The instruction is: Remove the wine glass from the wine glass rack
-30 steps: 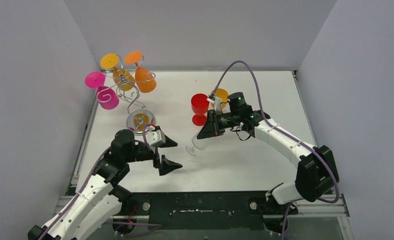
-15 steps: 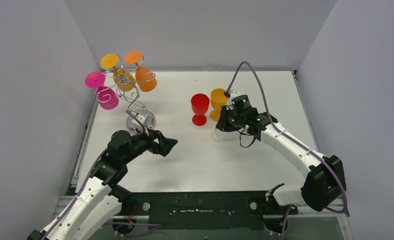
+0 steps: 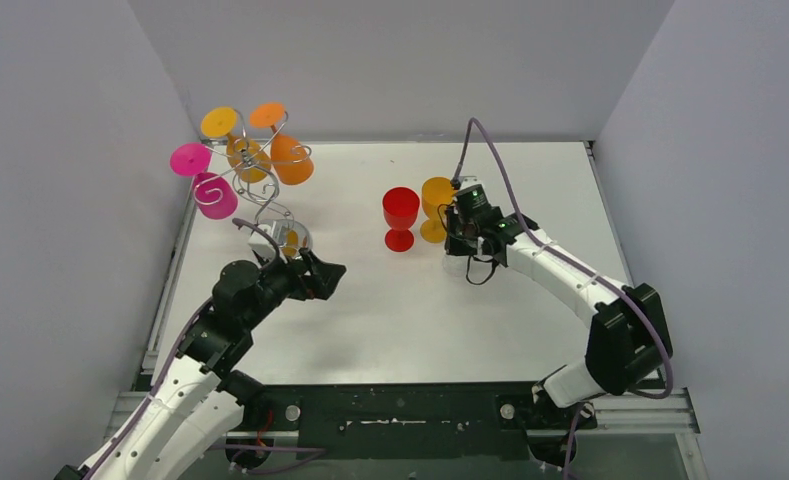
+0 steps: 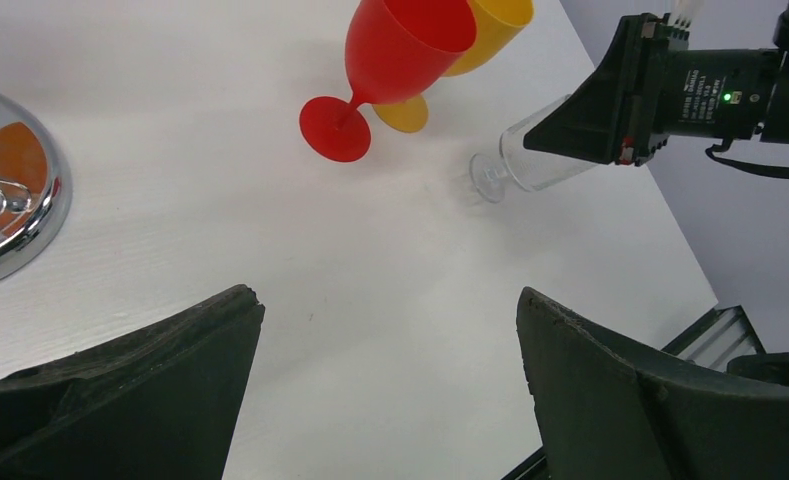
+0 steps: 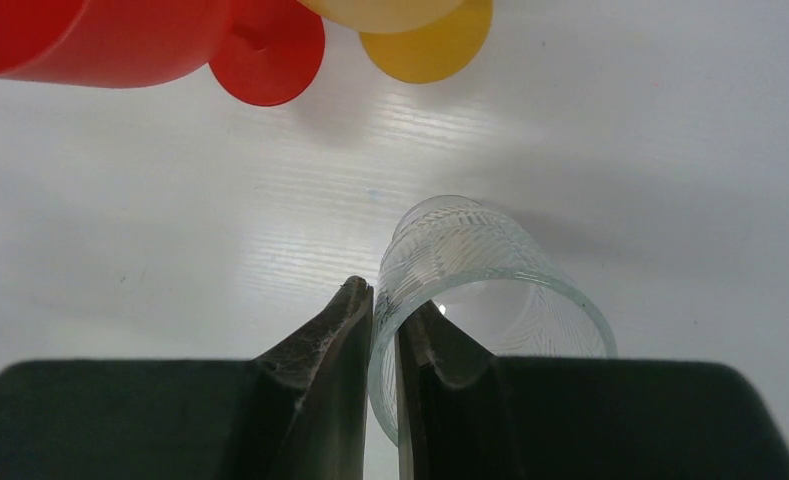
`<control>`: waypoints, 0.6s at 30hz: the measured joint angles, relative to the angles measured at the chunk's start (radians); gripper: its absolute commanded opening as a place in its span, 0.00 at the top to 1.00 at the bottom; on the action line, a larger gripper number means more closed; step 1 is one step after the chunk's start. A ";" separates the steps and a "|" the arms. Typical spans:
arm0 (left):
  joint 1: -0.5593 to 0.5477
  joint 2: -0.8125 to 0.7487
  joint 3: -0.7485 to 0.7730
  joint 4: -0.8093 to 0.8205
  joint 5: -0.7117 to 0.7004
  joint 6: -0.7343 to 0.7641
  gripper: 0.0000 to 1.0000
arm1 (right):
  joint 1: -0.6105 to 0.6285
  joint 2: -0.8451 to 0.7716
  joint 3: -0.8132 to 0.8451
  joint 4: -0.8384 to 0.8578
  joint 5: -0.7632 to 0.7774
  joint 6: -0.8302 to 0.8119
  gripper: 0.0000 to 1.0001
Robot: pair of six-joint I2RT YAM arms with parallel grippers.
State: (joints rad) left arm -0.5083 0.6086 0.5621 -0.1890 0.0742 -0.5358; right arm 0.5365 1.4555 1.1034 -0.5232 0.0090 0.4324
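Note:
The silver wire wine glass rack (image 3: 267, 207) stands at the back left on its round shiny base (image 4: 10, 205). A pink glass (image 3: 216, 195), a yellow glass (image 3: 246, 156) and an orange glass (image 3: 291, 160) hang upside down from it. My right gripper (image 5: 385, 308) is shut on the rim of a clear wine glass (image 5: 467, 262), one finger inside and one outside. It holds the glass tilted, its foot (image 4: 490, 180) low at the table. My left gripper (image 4: 385, 295) is open and empty, near the rack's base.
A red glass (image 3: 400, 214) and a yellow-orange glass (image 3: 436, 204) stand upright mid-table, just left of my right gripper (image 3: 457, 247). The enclosure walls run close along the left, back and right table edges.
My right gripper has carried the clear glass back and right, beside the yellow-orange glass, and lowered it. My left gripper has pulled back toward the rack's base.

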 measured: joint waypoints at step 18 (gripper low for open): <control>0.005 -0.049 0.083 -0.103 -0.090 -0.021 0.03 | 0.096 0.258 0.141 0.022 0.100 -0.037 1.00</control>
State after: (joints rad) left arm -0.5037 0.5598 0.6449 -0.2924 -0.0154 -0.5564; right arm 0.6327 1.7138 1.2446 -0.5011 0.1093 0.3954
